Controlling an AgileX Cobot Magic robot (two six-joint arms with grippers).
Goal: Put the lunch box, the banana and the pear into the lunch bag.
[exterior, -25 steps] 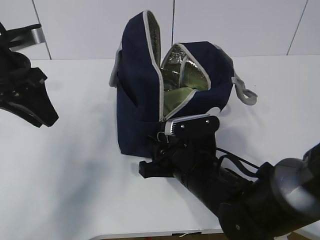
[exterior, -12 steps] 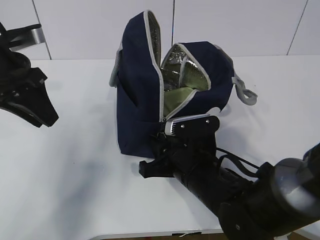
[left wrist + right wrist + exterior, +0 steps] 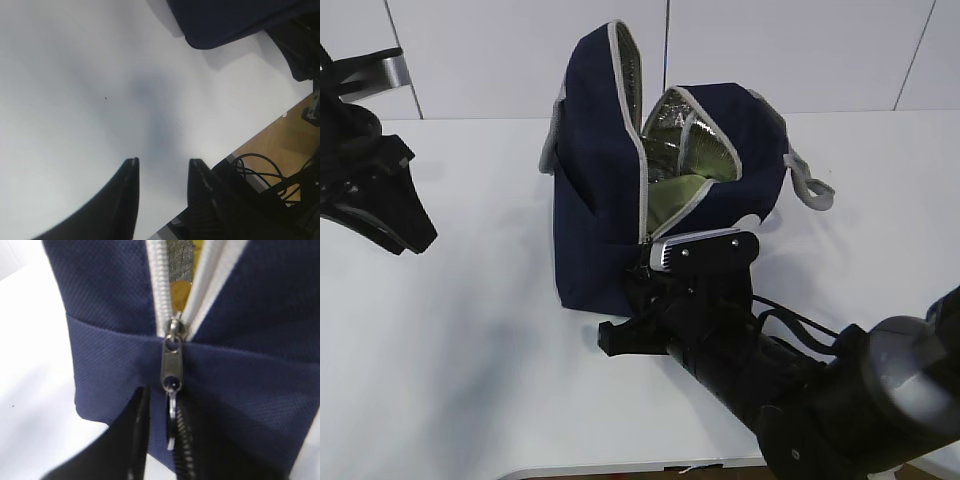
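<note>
The navy lunch bag (image 3: 600,190) stands mid-table with its top flap up and the zipper partly open. The sage-green lid of the lunch box (image 3: 678,192) shows inside it. In the right wrist view a bit of yellow fruit (image 3: 180,290) shows through the zipper gap of the bag (image 3: 105,285); I cannot tell whether it is banana or pear. My right gripper (image 3: 640,283) is at the bag's front lower edge. Its jaws (image 3: 162,400) stand narrowly apart around the metal zipper pull (image 3: 171,415), which lies against the right finger. My left gripper (image 3: 408,228) is open and empty over the table at the left (image 3: 162,162).
The white table (image 3: 470,330) spreads round the bag. The bag's grey webbing handle (image 3: 812,190) hangs off its right side. In the left wrist view the table's front edge (image 3: 260,132), cables and floor show at the lower right.
My right gripper's jaws have narrowed around the zipper pull. The bag's upper left side has shifted very slightly; both arms stay where they were.
</note>
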